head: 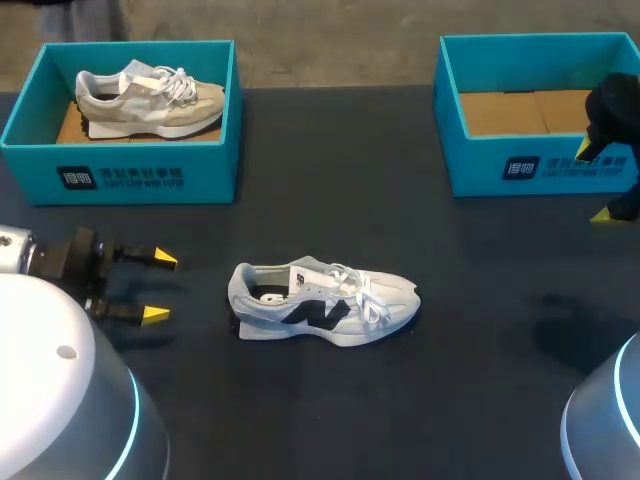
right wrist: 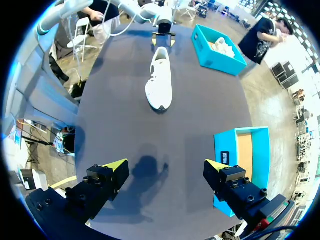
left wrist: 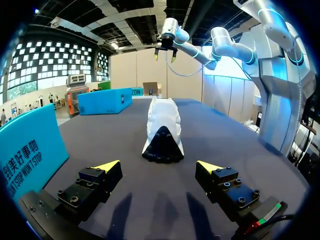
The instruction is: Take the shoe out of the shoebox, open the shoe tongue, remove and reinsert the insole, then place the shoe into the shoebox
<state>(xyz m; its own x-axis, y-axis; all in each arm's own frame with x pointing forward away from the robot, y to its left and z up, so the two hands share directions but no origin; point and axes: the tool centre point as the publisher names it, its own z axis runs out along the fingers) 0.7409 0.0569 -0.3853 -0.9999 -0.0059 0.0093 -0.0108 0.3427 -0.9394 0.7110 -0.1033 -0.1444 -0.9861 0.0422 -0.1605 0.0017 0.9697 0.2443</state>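
A white and grey shoe [head: 325, 303] with a black side mark lies on its sole in the middle of the dark table, toe pointing right. My left gripper [head: 160, 287] stands open just left of its heel, low over the table. In the left wrist view the heel [left wrist: 161, 142] sits straight ahead of the open left gripper [left wrist: 159, 166], a short gap away. The empty teal shoebox [head: 530, 170] stands at the back right. My right gripper [head: 595, 182] hangs open, high beside that box's front right. The right wrist view looks down past the right gripper [right wrist: 166, 165] at the shoe [right wrist: 160, 80].
A second teal shoebox [head: 120, 175] at the back left holds a beige shoe [head: 150, 100]. In the right wrist view the empty box [right wrist: 222, 145] lies below the gripper's one finger. Bare table surrounds the shoe.
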